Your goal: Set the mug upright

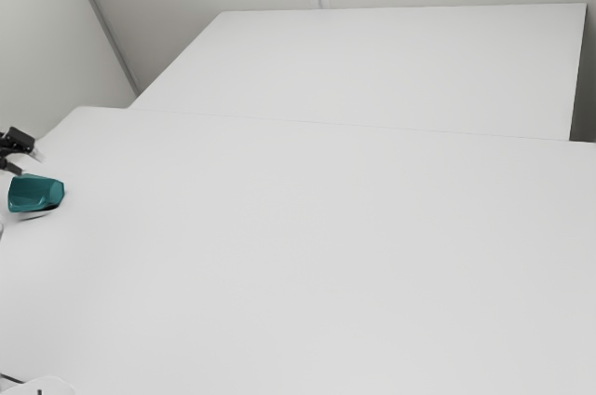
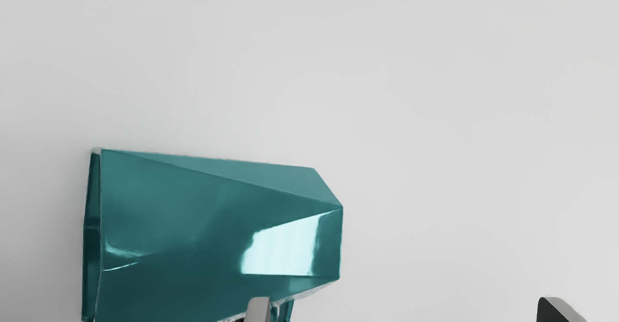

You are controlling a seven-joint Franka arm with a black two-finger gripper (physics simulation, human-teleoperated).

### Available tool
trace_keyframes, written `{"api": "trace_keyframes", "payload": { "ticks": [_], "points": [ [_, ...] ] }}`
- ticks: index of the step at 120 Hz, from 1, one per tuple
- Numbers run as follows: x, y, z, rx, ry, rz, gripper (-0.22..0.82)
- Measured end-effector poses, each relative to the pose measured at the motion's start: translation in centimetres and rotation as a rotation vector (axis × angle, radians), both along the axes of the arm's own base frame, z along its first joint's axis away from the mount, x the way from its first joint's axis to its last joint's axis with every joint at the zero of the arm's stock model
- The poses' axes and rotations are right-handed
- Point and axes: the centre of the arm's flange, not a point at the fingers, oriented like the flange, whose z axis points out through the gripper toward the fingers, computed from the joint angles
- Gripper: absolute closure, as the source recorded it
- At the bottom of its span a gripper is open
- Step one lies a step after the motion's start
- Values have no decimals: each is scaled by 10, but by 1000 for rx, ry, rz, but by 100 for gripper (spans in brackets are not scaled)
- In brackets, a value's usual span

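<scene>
Near the exterior view's left edge, the black gripper [image 1: 26, 162] is just above and behind a teal faceted mug [image 1: 35, 194], which lies on its side on the white table. In the wrist view the mug [image 2: 208, 230] shows its side wall, with its open rim at one end and its narrower base at the other. The gripper [image 2: 404, 310] is open, its fingertips wide apart. One fingertip overlaps the mug's near side close to the base; the other is out over bare table. Whether the first touches the mug is unclear. Part of the handle peeks out beside that fingertip.
The white table [image 1: 307, 246] stretches toward the exterior view's right, with a second white surface [image 1: 372, 69] beyond it. A white rounded part with a dark cable [image 1: 42, 388] shows at the exterior view's lower left corner. Pale walls stand behind.
</scene>
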Motion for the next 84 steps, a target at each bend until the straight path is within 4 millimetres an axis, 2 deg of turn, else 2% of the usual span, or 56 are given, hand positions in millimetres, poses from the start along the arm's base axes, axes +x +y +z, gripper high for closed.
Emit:
{"api": "trace_keyframes", "payload": {
  "ticks": [39, 53, 84],
  "points": [
    [-47, 40, 19, 51, -46, -33, 0],
    [-57, 52, 11, 63, -57, -39, 0],
    [-39, 53, -19, 50, -164, -67, 0]
  ]
}}
